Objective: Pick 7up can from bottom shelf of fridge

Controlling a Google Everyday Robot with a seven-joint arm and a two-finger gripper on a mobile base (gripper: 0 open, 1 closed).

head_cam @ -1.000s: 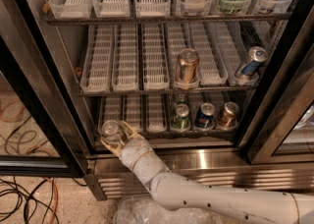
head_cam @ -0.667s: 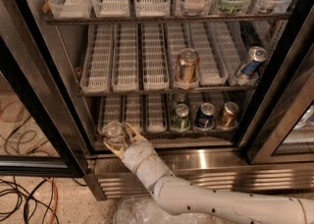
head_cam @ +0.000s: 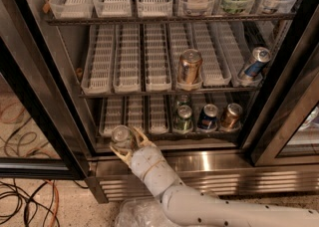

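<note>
The 7up can (head_cam: 121, 135), pale silver with a shiny top, stands at the front left edge of the bottom shelf (head_cam: 149, 116) of the fridge (head_cam: 60, 71). My gripper (head_cam: 128, 144) reaches up from below on the white arm, and its tan fingers (head_cam: 141, 137) close around the can's lower part. The can is upright, at the shelf's front lip.
A green can (head_cam: 183, 118), a blue can (head_cam: 207, 117) and a bronze can (head_cam: 231, 116) stand at the right of the bottom shelf. A bronze can (head_cam: 189, 66) and a leaning blue can (head_cam: 254, 62) are on the middle shelf. The steel louvred base (head_cam: 224, 181) lies below, cables (head_cam: 25, 201) at left.
The gripper and the 7up can have shifted together slightly to the right and toward the shelf's front edge. Nothing else has moved.
</note>
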